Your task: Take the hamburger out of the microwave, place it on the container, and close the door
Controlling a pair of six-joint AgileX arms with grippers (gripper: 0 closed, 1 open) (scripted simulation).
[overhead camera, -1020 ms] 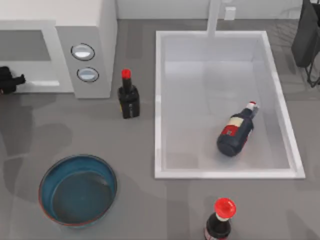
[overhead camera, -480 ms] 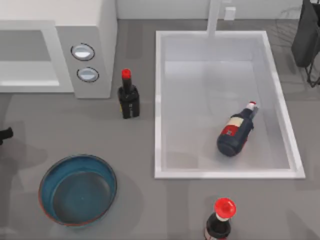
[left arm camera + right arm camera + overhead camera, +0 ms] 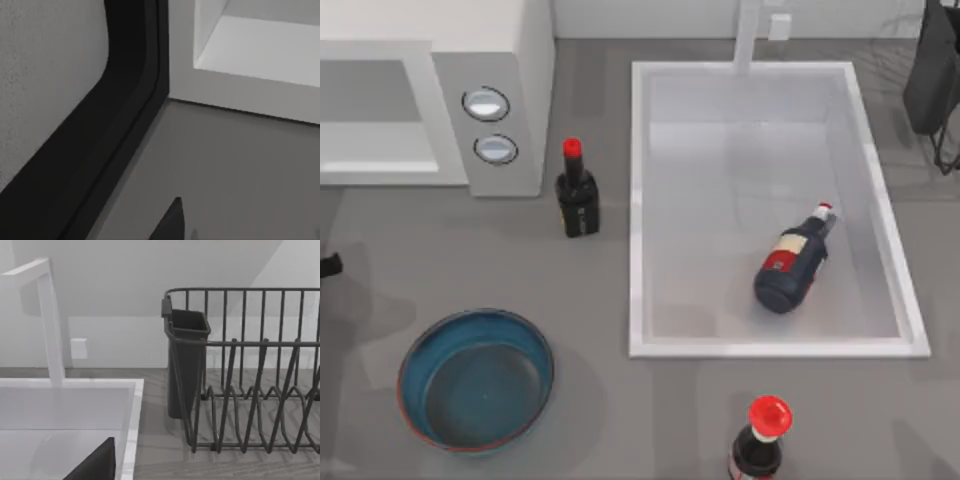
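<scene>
Moved: left gripper (image 3: 326, 266) has backed away from the microwave (image 3: 490, 95) front to the table's left edge, where a dark tip shows; whether it is wide or narrow I cannot tell.
Door: swung open, its dark-edged panel (image 3: 125, 100) beside the grey cavity in the left wrist view.
Hamburger: I cannot make it out; the cavity's depth is hidden from above.
Container: blue bowl (image 3: 412, 352) sits bare near the table's front left, well apart from the microwave.
Right arm: parked at the far right by the dish rack (image 3: 250, 390); fingers I cannot tell.
Progress: judging by this, door opened; fetching, placing and closing remain.
Elsewhere: bottle lying in sink (image 3: 638, 200).
</scene>
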